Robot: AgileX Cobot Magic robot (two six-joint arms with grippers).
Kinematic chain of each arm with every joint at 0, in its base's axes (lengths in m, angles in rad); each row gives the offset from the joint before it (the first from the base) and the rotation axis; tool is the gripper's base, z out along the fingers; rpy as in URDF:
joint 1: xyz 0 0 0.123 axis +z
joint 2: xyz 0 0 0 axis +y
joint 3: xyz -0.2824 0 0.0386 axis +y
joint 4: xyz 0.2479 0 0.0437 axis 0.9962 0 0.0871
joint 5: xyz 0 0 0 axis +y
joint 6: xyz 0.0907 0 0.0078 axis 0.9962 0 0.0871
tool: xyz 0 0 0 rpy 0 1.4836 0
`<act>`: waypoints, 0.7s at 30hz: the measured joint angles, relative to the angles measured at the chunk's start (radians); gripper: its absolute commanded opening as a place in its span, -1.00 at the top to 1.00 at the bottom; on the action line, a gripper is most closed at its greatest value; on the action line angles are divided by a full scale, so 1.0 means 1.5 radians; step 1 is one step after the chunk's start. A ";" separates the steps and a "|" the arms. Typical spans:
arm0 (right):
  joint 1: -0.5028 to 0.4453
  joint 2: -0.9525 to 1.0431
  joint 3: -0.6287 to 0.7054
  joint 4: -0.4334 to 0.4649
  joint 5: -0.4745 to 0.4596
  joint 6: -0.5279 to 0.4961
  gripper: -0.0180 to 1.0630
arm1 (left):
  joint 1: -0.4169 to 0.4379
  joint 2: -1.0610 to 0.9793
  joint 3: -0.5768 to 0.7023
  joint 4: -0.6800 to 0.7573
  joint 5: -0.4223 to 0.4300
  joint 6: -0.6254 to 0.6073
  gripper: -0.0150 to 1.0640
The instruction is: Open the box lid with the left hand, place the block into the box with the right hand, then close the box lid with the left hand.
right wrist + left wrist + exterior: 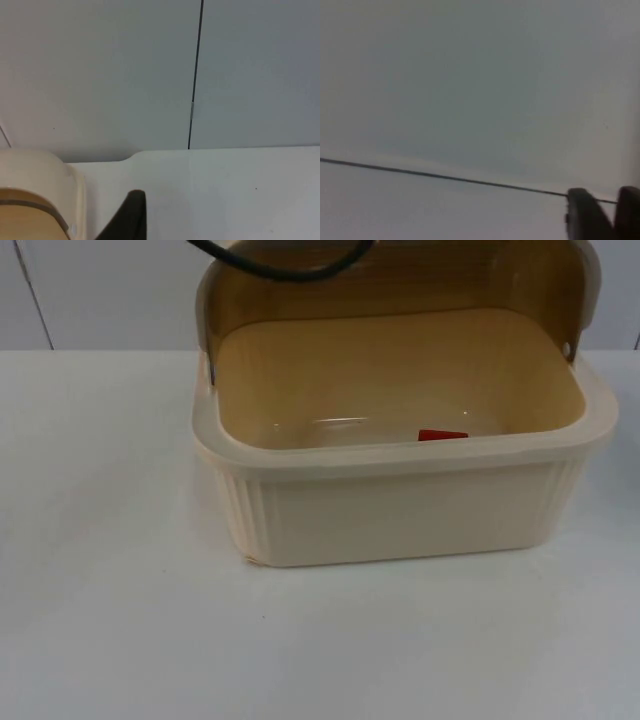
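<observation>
Ribbed cream plastic box [400, 510], lid [400, 280] raised; red block [442, 435], seemingly wedge-shaped, inside.

White table [110, 620] carries a cream box [400, 510], lid raised

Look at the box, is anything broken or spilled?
Nothing stands out. The cream box sits upright on the white table, its lid swung open at the back, and the red block lies inside on the floor.

I see a plain white table top [120, 620] running back to a grey partition wall [100, 290] with thin dark panel seams.
</observation>
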 measured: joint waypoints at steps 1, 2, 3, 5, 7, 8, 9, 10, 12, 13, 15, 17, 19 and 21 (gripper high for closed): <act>0.000 0.000 0.000 -0.003 0.000 0.000 -0.94 | 0.000 0.000 0.000 -0.003 -0.005 0.000 0.98; 0.000 0.000 0.000 -0.004 0.000 0.000 -0.94 | 0.000 0.000 0.000 -0.011 -0.008 -0.001 0.98; 0.000 0.000 0.000 -0.006 0.000 0.000 -0.94 | 0.000 0.000 0.000 -0.025 -0.014 -0.001 0.98; 0.000 0.000 0.000 -0.008 0.000 0.000 -0.94 | 0.000 0.000 0.000 -0.035 -0.020 -0.002 0.98; 0.000 0.000 0.000 -0.008 0.000 0.000 -0.94 | 0.000 0.000 -0.001 -0.050 -0.026 -0.004 0.98; 0.000 0.000 0.000 -0.009 0.000 0.000 -0.94 | 0.000 0.000 -0.001 -0.058 -0.022 -0.010 0.98; 0.000 0.000 0.000 -0.009 0.000 0.000 -0.94 | -0.002 0.000 -0.001 -0.072 -0.015 -0.018 0.98; 0.000 0.000 0.000 -0.009 0.000 0.000 -0.94 | -0.002 0.000 -0.001 -0.072 -0.015 -0.018 0.98; 0.000 0.000 0.000 -0.009 0.000 0.000 -0.94 | -0.005 0.003 -0.001 -0.107 -0.002 -0.025 0.98; 0.000 0.000 0.000 -0.009 0.000 0.000 -0.94 | -0.005 0.006 -0.001 -0.122 0.002 -0.025 0.98; 0.000 0.000 0.000 -0.009 0.000 0.002 -0.94 | -0.005 0.008 -0.003 -0.134 0.015 -0.019 0.98; 0.000 0.000 0.000 -0.010 0.000 0.003 -0.94 | -0.005 0.020 -0.013 -0.197 0.069 0.045 0.98; 0.000 0.000 0.000 -0.010 0.000 0.005 -0.94 | -0.003 0.033 -0.034 -0.347 0.161 0.205 0.98; 0.000 0.000 0.000 -0.010 0.000 0.005 -0.94 | -0.001 0.038 -0.040 -0.411 0.192 0.255 0.98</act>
